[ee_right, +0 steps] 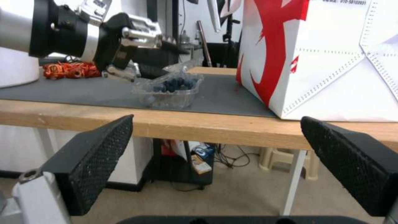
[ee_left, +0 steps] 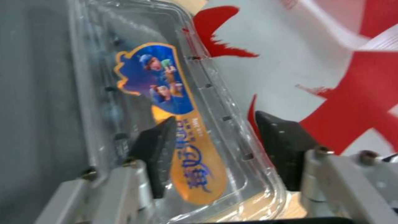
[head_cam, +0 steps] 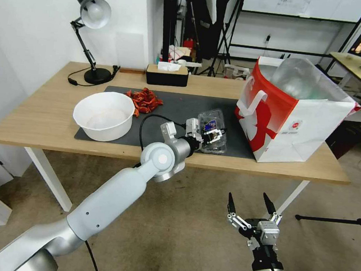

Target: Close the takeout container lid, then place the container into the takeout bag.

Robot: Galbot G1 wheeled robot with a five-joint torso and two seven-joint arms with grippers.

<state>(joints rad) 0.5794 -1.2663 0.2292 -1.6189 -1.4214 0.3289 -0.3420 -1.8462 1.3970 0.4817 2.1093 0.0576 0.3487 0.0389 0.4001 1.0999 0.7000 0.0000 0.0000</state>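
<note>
Two grippers: your left gripper has jaws apart astride the lid of the container, on the counter beside the bag. Right gripper hangs below, jaws apart.

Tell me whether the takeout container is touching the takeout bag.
Apart. In the right wrist view, a strip of dark mat lies bare between the takeout container and the takeout bag.

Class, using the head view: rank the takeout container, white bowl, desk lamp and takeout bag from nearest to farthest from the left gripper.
1. Takeout container, at the left gripper, on the mat.
2. Takeout bag, to the gripper's right.
3. White bowl, to its left.
4. Desk lamp, far left corner of the table.
</note>
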